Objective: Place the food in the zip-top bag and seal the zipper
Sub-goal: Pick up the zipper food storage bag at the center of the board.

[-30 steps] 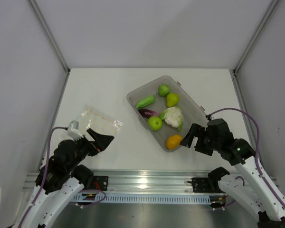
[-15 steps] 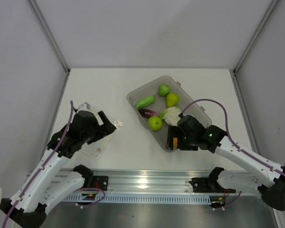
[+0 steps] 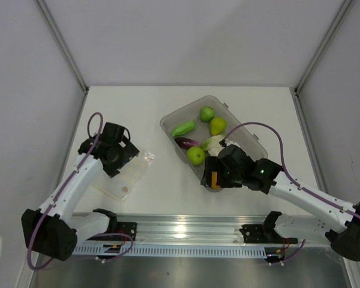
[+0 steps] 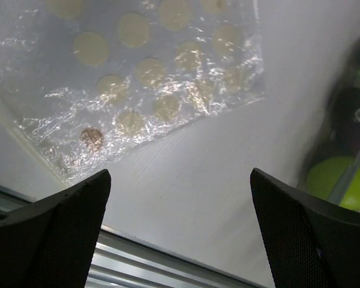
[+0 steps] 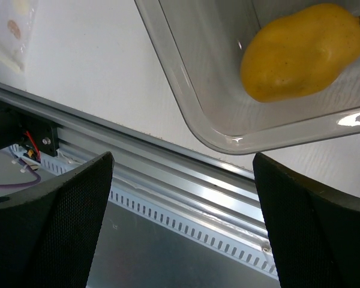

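The clear zip-top bag (image 3: 130, 173) lies flat on the white table left of the bin; the left wrist view shows it crinkly with pale round dots (image 4: 138, 78). I cannot make out its zipper. My left gripper (image 3: 116, 159) hangs over the bag's far end, open and empty (image 4: 180, 234). The food lies in the grey bin (image 3: 168, 122): two green apples (image 3: 207, 113) (image 3: 195, 156), pear (image 3: 217, 126), cucumber (image 3: 183, 128), eggplant (image 3: 186, 143), cauliflower (image 3: 213, 142) partly under my right arm, and mango (image 5: 300, 51). My right gripper (image 3: 212, 178) is open and empty (image 5: 180, 222) above the bin's near corner.
The bin's clear rim (image 5: 198, 90) curves close to the table's near edge, with the aluminium rail (image 3: 186, 231) just beyond it. White walls enclose the table on three sides. In the left wrist view the bin (image 4: 348, 150) is at the right.
Both arms have swung out from the near edge. The left gripper moved down over the bag. The right gripper moved left onto the bin's near corner, over the mango.
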You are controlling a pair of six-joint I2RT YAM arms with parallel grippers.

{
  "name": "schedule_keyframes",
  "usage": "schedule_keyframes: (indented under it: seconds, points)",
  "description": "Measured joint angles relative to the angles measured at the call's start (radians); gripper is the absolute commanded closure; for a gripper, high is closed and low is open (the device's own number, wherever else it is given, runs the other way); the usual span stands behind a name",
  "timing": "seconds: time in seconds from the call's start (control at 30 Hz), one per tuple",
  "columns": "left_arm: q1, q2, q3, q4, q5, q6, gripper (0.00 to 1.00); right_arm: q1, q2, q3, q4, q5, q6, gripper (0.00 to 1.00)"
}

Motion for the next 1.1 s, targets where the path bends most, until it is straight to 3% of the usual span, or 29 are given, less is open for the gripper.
schedule_keyframes:
  seconds: [0.23, 0.43, 0.6, 1.1]
  points:
    - [0.2, 0.062, -0.095, -0.023, 0.059, -0.064, 0.0, 0.0, -0.06, 0.003, -0.017, 0.018, -0.006, 0.01]
    - [0.489, 0.022, -0.157, 0.004, 0.064, -0.06, 0.01, 0.0, -0.096, 0.003, 0.0, -0.005, -0.012, 0.01]
    - [0.651, 0.007, -0.197, 0.063, 0.025, -0.045, 0.03, 0.0, -0.085, 0.003, 0.012, -0.032, -0.023, 0.01]
    - [0.726, 0.119, -0.301, 0.198, 0.008, -0.046, 0.08, 0.0, -0.05, 0.003, 0.036, -0.06, -0.046, 0.01]
